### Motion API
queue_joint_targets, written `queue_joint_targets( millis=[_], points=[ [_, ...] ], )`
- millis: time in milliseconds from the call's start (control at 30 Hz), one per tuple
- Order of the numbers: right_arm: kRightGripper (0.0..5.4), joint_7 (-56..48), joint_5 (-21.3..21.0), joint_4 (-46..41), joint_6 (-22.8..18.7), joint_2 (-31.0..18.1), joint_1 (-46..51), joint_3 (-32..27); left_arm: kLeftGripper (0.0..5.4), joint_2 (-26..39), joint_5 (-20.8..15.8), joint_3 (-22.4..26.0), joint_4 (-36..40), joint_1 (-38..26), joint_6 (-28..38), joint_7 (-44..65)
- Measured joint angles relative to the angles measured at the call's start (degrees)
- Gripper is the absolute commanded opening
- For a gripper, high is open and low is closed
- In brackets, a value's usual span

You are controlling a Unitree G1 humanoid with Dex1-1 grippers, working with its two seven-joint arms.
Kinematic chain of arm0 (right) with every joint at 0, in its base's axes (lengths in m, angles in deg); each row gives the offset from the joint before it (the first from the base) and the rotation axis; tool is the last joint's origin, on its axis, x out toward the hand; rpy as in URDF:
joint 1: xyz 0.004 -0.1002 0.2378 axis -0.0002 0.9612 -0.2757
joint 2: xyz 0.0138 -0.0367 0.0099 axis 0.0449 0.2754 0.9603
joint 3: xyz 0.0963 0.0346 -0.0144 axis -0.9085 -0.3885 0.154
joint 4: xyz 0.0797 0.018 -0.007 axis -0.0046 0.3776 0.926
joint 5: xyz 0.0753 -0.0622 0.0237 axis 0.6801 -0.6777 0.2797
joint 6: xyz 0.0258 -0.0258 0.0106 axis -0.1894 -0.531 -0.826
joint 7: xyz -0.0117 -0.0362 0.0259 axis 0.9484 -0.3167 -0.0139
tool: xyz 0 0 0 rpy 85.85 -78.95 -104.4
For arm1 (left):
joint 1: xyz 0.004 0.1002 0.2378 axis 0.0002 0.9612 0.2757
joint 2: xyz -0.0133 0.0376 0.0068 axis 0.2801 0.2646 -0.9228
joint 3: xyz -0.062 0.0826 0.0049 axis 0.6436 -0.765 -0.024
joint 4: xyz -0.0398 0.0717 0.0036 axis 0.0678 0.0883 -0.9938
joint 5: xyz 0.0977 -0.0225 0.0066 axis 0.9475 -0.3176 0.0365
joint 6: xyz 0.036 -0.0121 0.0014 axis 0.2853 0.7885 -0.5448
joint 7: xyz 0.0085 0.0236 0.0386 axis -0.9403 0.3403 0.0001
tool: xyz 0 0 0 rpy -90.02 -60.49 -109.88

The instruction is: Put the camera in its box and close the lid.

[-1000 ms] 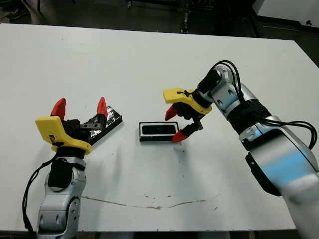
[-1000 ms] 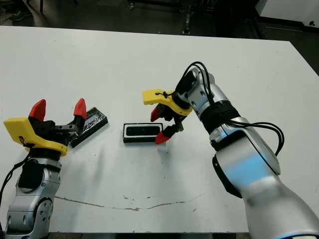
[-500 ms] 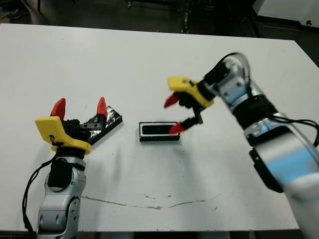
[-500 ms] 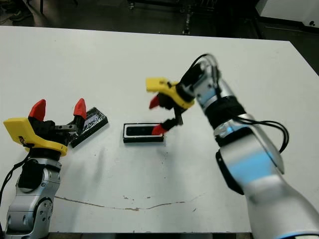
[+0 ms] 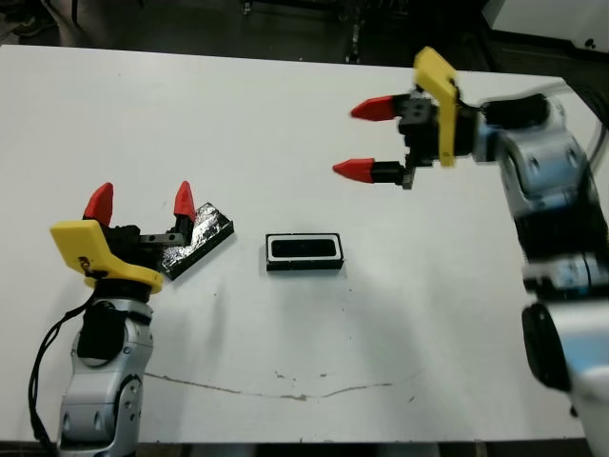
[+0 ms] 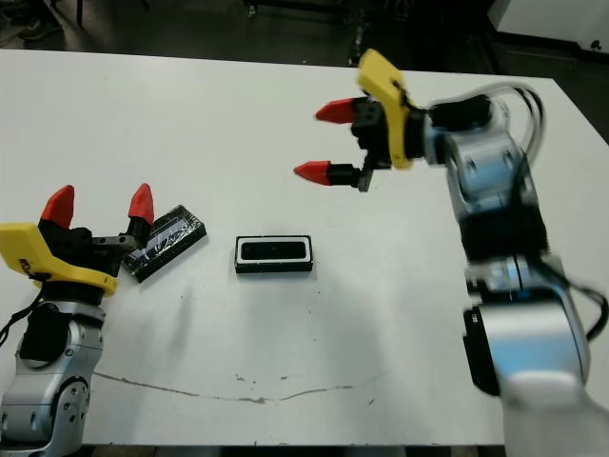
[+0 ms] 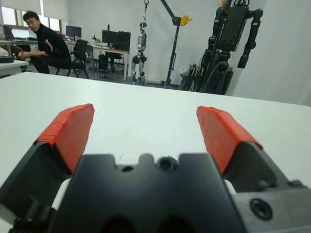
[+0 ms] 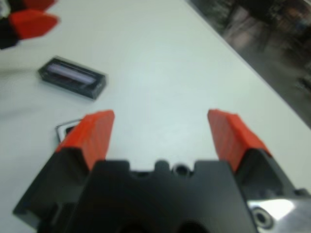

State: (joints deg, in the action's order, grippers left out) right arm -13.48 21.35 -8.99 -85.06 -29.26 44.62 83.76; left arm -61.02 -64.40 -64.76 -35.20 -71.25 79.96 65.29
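On the white table: the box [image 5: 304, 252] lies near the middle, a black rim with a white lining and a dark bar filling its inside, which I take to be the camera [image 5: 304, 249] already seated.
Lid: the glossy black lid [image 5: 198, 241] lies flat to the robot's left of the box, apart from it, just to the right of the left gripper's right finger.
Left gripper: the left gripper [image 5: 139, 202] hovers at the lid's near end with its fingers spread wide, holding nothing.
Right gripper: the right gripper [image 5: 366, 139] is raised high, well apart from the box, fingers wide and empty.
Progress: the camera looks placed, so the first half reads as done; the lid is not yet lifted or fitted, so the closing remains.
Change: a second ago the right gripper's tips sat at the box's right end; it has since swung up and away. The left gripper has shifted only slightly. Box and lid are unmoved.
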Motion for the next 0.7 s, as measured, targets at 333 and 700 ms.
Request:
queue_joint_targets(
  millis=[333,700],
  points=[
    [2.76,22.4,2.4,-18.2,2.9,5.9,20.6,-4.6,5.40,5.5,1.8,1.4,-0.2,-0.1,1.0,3.9],
    [0.85,35.2,4.7,-29.7,3.5,10.8,33.7,-5.1,5.40,13.8,-2.5,4.4,3.4,-2.0,-9.6,8.7]
  ],
)
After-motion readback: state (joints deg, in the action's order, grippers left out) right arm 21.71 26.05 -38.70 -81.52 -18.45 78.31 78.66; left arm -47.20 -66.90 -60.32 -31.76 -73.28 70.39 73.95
